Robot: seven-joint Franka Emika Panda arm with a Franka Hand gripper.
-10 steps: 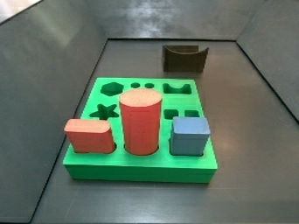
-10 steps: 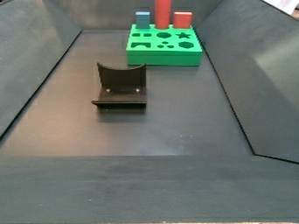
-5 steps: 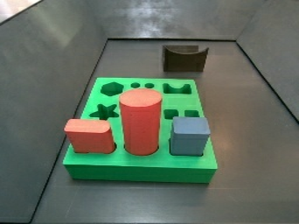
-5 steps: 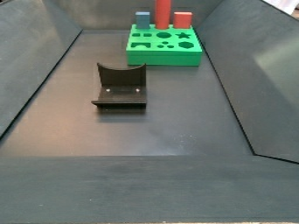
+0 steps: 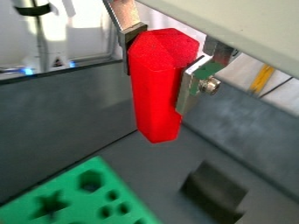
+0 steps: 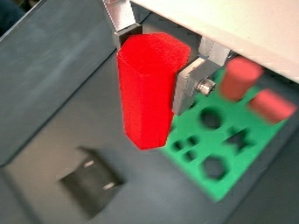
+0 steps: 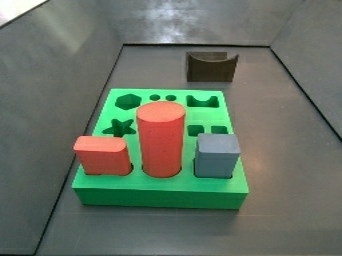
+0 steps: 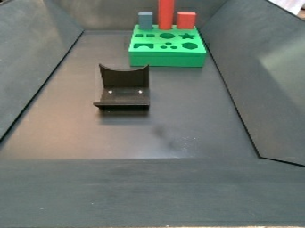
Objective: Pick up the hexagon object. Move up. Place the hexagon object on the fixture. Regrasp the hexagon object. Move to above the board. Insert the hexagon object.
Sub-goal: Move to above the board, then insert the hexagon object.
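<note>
My gripper (image 5: 162, 66) is shut on the hexagon object (image 5: 158, 83), a bright red hexagonal peg that hangs down between the silver fingers (image 5: 193, 83), well above the floor. Both wrist views show this; in a wrist view the gripper (image 6: 155, 61) holds the peg (image 6: 149, 92) over the dark floor between the fixture (image 6: 91, 179) and the green board (image 6: 222, 149). The fixture (image 8: 123, 86) stands bare on the floor, apart from the board (image 8: 167, 49). The gripper and the peg are out of both side views.
On the board (image 7: 134, 125) stand a tall salmon cylinder (image 7: 162, 140), a low salmon block (image 7: 102, 155) and a blue-grey cube (image 7: 218, 155). Its hexagon hole (image 7: 127, 100) is open. Sloping dark walls (image 8: 42, 71) enclose the floor.
</note>
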